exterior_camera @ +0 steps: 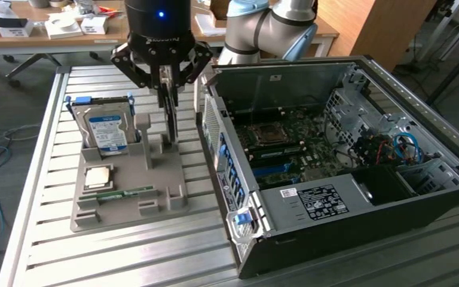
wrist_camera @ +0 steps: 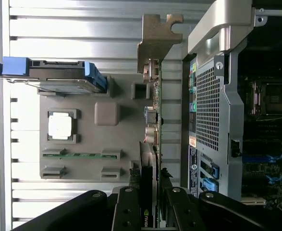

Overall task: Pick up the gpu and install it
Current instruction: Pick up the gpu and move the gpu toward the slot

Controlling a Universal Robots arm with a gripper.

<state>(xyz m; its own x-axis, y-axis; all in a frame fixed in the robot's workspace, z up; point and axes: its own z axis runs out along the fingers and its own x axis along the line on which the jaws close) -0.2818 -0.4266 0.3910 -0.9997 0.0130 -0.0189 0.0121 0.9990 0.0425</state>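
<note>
Two fingers, exterior view: the gripper (exterior_camera: 168,98) points straight down over the grey holder (exterior_camera: 126,206). Its fingers (exterior_camera: 165,78) are drawn almost together, pinching the top edge of the gpu (exterior_camera: 171,127).
Gpu, exterior view: it stands on edge, upright, with its lower edge at the holder's slot. I cannot tell whether it is seated or just lifted.
Neighbours, exterior view: the hard drive (exterior_camera: 106,128) stands upright towards the exterior view's left. The open computer case (exterior_camera: 333,173) sits just beside the holder on the exterior view's right.
Risk, exterior view: the case wall rises close to the card, so a sideways move made too low would likely knock the card against it.
Gripper, wrist view: the gripper (wrist_camera: 150,204) has both fingers (wrist_camera: 128,209) clamped on the gpu (wrist_camera: 156,115), which is seen edge-on.
Bracket, wrist view: the metal bracket (wrist_camera: 157,38) juts past the far end of the card, well away from the hold.
Holder, wrist view: the holder (wrist_camera: 83,139) also carries the processor (wrist_camera: 60,126), the memory stick (wrist_camera: 80,156) and the hard drive (wrist_camera: 54,77).
Case, wrist view: the perforated case (wrist_camera: 213,96) wall runs alongside the card.
Risk, wrist view: a narrow grip on a thin edge could let the card pivot. The hooked bracket could snag the slot or the case rim, dragging the holder or twisting the card out of line.
</note>
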